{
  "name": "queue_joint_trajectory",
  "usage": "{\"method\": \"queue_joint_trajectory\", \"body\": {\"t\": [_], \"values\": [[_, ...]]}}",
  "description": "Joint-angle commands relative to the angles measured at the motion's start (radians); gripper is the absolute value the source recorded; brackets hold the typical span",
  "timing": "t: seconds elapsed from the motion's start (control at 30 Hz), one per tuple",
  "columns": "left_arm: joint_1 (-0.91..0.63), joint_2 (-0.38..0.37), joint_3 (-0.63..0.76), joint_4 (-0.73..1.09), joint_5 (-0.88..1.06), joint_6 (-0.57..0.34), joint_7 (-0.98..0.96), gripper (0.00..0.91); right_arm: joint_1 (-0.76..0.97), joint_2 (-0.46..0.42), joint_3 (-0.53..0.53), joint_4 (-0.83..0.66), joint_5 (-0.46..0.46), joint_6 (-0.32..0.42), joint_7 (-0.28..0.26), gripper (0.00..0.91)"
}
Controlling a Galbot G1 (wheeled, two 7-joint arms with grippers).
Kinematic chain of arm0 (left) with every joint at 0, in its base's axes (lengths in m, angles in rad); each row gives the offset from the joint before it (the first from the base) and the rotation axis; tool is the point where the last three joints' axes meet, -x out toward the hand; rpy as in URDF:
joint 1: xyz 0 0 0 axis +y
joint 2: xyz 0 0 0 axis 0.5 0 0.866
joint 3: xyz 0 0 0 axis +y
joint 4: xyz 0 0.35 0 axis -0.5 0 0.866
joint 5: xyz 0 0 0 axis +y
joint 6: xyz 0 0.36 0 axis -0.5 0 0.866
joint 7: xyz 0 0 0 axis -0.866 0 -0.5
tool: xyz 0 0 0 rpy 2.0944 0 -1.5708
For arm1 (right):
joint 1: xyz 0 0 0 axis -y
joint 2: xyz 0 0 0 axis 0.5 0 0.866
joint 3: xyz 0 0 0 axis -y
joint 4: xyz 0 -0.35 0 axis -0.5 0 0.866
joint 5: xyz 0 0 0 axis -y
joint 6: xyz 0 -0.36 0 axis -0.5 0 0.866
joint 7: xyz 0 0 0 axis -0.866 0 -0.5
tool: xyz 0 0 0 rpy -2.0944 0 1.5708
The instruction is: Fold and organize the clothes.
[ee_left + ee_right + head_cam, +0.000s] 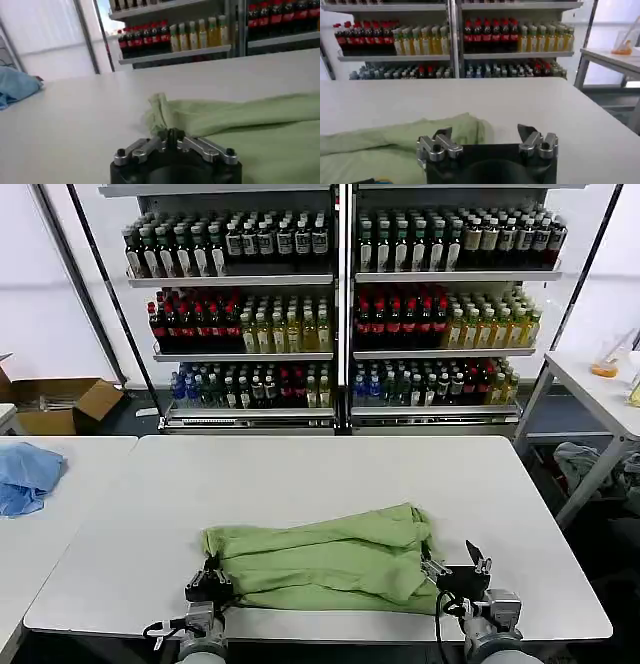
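Shirt (325,559), pale green, bunched into a long rumpled band low and centre in the head view, on the white tabletop (300,474) near its front edge. Left pincer (208,582) at the band's lower left end, fingers drawn together over a pinch of fabric in the left wrist view, so apparently clenched on the cloth. Right pincer (455,569) at the lower right end, fingers spread wide with bare tabletop between them in the right wrist view, released and holding nothing, just beside the shirt's right edge. Blue cloth (28,474) at the far left of the frame on a neighbouring table, well apart. Shelves of bottles (340,304) across the top of the frame.

Probably mid-fold, with only one end secured. Best done by closing the right pincer on the matching edge before any lift, taking the top layer together with those beneath. Then raising both ends evenly and keeping the cloth taut, so no crease drags. Risk of the loose right end slipping and skewing the fold.
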Motion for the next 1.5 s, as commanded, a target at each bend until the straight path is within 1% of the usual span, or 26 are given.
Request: {"method": "queue_joint_trajectory", "body": {"t": [0.03, 0.13, 0.27, 0.43, 0.5, 0.53, 0.57, 0.6, 0.63, 0.67, 0.73, 0.77, 0.83, 1.03, 1.23, 1.5], "values": [[-0.057, 0.039, -0.078, -0.016, 0.007, -0.007, -0.013, 0.02, -0.002, -0.012, 0.005, 0.005, 0.007, 0.004, 0.001, 0.907], [-0.095, 0.065, -0.113, -0.025, 0.023, 0.001, -0.021, 0.02, -0.002, -0.022, 0.006, 0.006, 0.011, 0.007, 0.001, 0.907], [-0.145, 0.108, -0.159, -0.026, 0.089, 0.013, -0.027, 0.02, 0.001, -0.032, 0.004, 0.006, 0.012, 0.01, 0.001, 0.907], [-0.184, 0.111, -0.178, -0.039, 0.23, 0.023, -0.013, 0.02, 0.004, -0.041, -0.002, 0.011, 0.01, 0.01, 0.001, 0.907], [-0.192, 0.116, -0.179, -0.064, 0.178, 0.035, 0.002, 0.02, 0.005, -0.048, -0.003, 0.014, 0.01, 0.01, 0.0, 0.907], [-0.19, 0.121, -0.173, -0.087, 0.108, 0.046, 0.019, 0.02, 0.004, -0.05, -0.003, 0.016, 0.011, 0.01, 0.0, 0.907], [-0.184, 0.127, -0.164, -0.113, 0.002, 0.053, 0.036, 0.02, 0.005, -0.051, -0.002, 0.017, 0.011, 0.01, 0.0, 0.907], [-0.173, 0.13, -0.152, -0.145, -0.111, 0.082, 0.064, 0.02, 0.005, -0.052, -0.002, 0.018, 0.01, 0.01, -0.001, 0.907], [-0.163, 0.129, -0.136, -0.182, -0.267, 0.101, 0.079, 0.02, 0.004, -0.052, -0.002, 0.02, 0.01, 0.011, -0.001, 0.907], [-0.153, 0.128, -0.13, -0.207, -0.3, 0.105, 0.082, 0.02, 0.004, -0.051, -0.002, 0.021, 0.01, 0.011, -0.001, 0.907], [-0.13, 0.112, -0.097, -0.26, -0.494, 0.12, 0.108, 0.02, 0.003, -0.048, -0.002, 0.023, 0.008, 0.012, -0.002, 0.907], [-0.126, 0.107, -0.087, -0.274, -0.508, 0.124, 0.111, 0.02, 0.003, -0.047, -0.002, 0.023, 0.008, 0.012, -0.002, 0.907], [-0.115, 0.088, -0.056, -0.308, -0.669, 0.141, 0.115, 0.02, 0.002, -0.046, -0.002, 0.023, 0.006, 0.013, -0.003, 0.907], [-0.097, 0.063, 0.049, -0.337, -0.793, 0.168, 0.1, 0.02, 0.002, -0.033, -0.002, 0.021, -0.001, 0.014, -0.004, 0.907], [-0.09, 0.054, 0.16, -0.322, -0.798, 0.163, 0.089, 0.02, -0.001, -0.012, -0.001, 0.018, -0.012, 0.017, -0.005, 0.907], [-0.157, 0.013, 0.269, -0.162, -0.738, 0.145, 0.072, 0.02, -0.001, 0.004, 0.0, 0.012, -0.022, 0.021, -0.006, 0.907]]}}
